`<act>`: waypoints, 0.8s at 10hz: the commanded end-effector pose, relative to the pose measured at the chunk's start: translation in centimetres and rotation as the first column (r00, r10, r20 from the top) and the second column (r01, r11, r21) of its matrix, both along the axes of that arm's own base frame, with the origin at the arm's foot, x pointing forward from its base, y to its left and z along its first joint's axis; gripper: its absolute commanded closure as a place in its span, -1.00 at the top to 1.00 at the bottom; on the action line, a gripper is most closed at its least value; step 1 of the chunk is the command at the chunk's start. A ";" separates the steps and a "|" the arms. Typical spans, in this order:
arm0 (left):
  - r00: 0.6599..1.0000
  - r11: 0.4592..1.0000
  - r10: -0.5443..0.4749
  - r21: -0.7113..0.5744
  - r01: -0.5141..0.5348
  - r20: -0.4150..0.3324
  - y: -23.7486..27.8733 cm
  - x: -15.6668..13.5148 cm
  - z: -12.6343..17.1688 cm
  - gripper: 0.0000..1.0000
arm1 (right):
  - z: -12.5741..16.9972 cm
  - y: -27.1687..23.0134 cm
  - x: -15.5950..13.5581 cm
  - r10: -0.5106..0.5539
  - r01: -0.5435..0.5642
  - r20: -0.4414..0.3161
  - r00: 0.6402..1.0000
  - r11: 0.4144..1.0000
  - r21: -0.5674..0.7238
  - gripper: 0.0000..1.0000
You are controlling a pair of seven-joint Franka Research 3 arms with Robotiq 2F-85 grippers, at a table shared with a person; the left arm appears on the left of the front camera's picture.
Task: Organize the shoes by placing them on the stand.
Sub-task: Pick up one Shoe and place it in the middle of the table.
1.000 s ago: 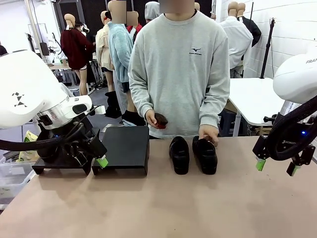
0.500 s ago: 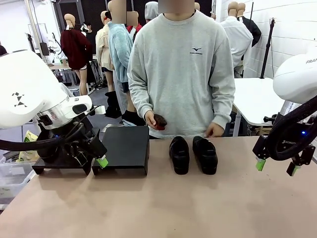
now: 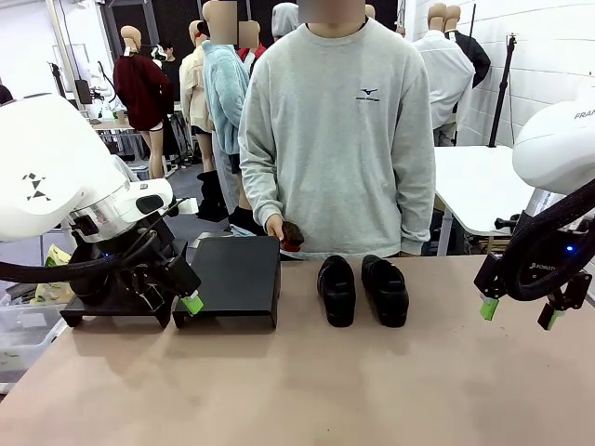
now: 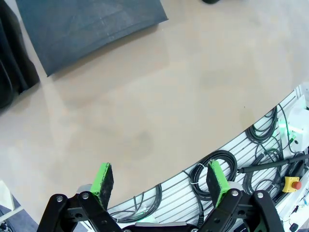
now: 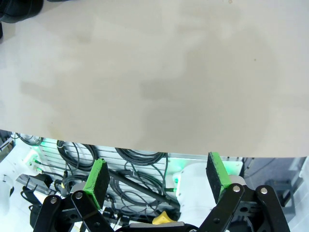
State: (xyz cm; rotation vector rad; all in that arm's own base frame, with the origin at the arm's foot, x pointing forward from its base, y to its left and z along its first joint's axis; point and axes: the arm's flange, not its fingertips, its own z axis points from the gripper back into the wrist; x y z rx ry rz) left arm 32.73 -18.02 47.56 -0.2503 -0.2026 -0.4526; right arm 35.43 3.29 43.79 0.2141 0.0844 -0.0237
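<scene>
Two black glossy shoes (image 3: 337,290) (image 3: 385,290) stand side by side on the table, toes toward me. The person's hand holds a small brush (image 3: 292,234) just behind the back right corner of a black stand (image 3: 237,274). A second stand (image 3: 98,307) sits to its left, mostly hidden by my left arm. My left gripper (image 3: 172,302) hangs open and empty at the front of the stands. In the left wrist view the left gripper (image 4: 160,181) is open over bare table, with the stand (image 4: 87,29) ahead. My right gripper (image 3: 521,314) (image 5: 157,179) is open and empty at the table's right.
The tan table (image 3: 297,390) has wide free room in front of the shoes and stands. Cables and a grated rack (image 4: 231,164) lie beyond the near table edge. A shoe's edge (image 5: 19,9) shows at the right wrist view's top left. A white table (image 3: 474,186) stands behind.
The person's hand has let go of the right-hand shoe and drawn back out of sight. The other hand has lowered the brush toward the stand. Both arms are still.
</scene>
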 end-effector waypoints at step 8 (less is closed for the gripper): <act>1.000 1.000 0.002 -0.002 -0.002 -0.004 0.0 0.1 -0.1 1.00 | 0.0 0.0 0.0 0.000 0.000 0.000 1.000 1.000 0.000 1.00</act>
